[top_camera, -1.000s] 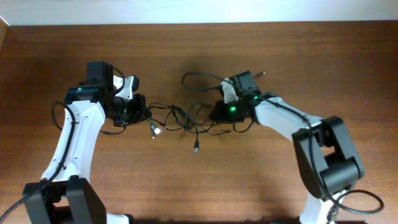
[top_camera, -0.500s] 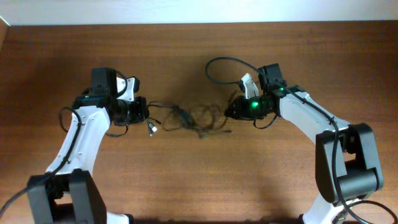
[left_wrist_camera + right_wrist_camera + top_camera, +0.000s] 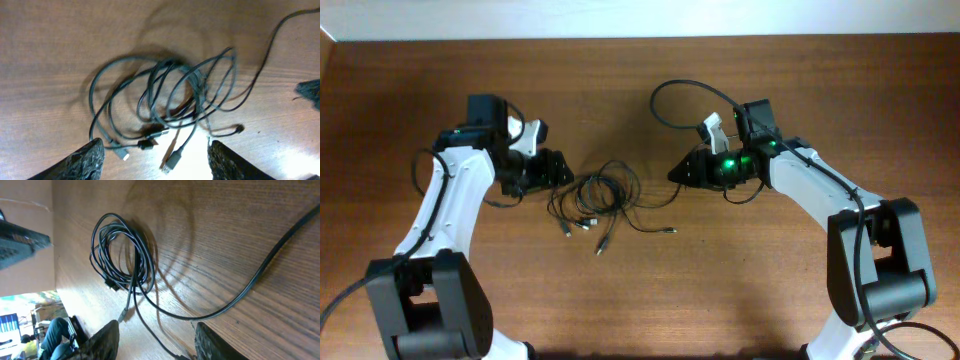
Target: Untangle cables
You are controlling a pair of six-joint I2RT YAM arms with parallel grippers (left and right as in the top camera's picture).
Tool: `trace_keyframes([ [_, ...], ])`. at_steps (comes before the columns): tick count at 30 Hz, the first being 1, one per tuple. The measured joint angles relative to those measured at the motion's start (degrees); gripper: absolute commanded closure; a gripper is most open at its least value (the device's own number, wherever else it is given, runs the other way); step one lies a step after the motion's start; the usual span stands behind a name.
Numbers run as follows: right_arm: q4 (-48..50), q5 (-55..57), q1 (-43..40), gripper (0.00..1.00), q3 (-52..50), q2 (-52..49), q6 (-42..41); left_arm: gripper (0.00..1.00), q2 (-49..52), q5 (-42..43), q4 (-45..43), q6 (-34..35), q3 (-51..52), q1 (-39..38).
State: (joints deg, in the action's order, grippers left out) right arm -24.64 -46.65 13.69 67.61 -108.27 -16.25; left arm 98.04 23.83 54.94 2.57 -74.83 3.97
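Observation:
The cables [image 3: 597, 196] lie as a loose heap of thin black loops on the table between my two arms. Plug ends [image 3: 602, 243] stick out toward the front. My left gripper [image 3: 558, 168] stands open just left of the heap. In the left wrist view the loops [image 3: 167, 97] lie beyond the open gripper [image 3: 157, 161], and a plug [image 3: 172, 162] rests between its fingers, untouched. My right gripper [image 3: 678, 173] is open to the right of the heap. In the right wrist view the coil [image 3: 122, 255] lies ahead of the gripper [image 3: 157, 341], and one thin cord runs loose between the fingers.
A thicker black cable [image 3: 665, 95] arcs from the right arm at the back of the wooden table [image 3: 640, 300]. One long cord [image 3: 260, 275] trails away from the coil. A lone plug tip [image 3: 671, 231] lies right of the heap.
Both grippers have opened and let go. The cables, stretched in a line between them half a second ago, have dropped into a loose heap on the table.

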Motion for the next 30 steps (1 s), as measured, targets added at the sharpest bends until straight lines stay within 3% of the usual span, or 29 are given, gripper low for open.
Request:
trace_keyframes([
  [4, -0.26, -0.02, 0.00, 0.52, 0.00, 0.00, -0.48, 0.38, 0.02, -1.81, 0.50, -0.04, -0.61, -4.20],
  [8, -1.86, -0.02, 0.00, 0.52, 0.00, 0.00, -0.50, 0.40, 1.42, -9.35, -2.05, 0.00, -0.61, -11.21],
  [14, -2.56, -0.02, 0.00, 0.52, 0.00, 0.00, -0.52, 0.43, 10.23, -13.81, -6.67, 0.00, -0.61, -12.26],
  [16, -2.58, 0.00, 0.00, 0.52, 0.00, 0.00, -0.50, 0.51, 12.24, -13.86, -7.87, 0.00, -0.61, -12.26],
  [18, -2.60, 0.00, 0.00, 0.52, 0.00, 0.00, -0.48, 0.79, 14.05, -13.86, -8.76, 0.00, -0.61, -12.26],
  [22, -2.60, 0.00, 0.00, 0.54, 0.00, 0.00, -0.48, 0.99, 14.91, -13.86, -9.35, -0.11, -0.61, -12.26],
  [27, -4.39, -0.50, 0.28, 0.56, 0.00, 0.00, 3.02, 1.00, 14.91, -11.80, -9.35, -3.78, -0.61, -12.24],
  [30, -4.55, -1.51, 1.79, 0.57, 0.00, 0.00, 6.27, 0.98, 14.91, -2.91, -9.38, -11.02, -1.88, -12.24],
])
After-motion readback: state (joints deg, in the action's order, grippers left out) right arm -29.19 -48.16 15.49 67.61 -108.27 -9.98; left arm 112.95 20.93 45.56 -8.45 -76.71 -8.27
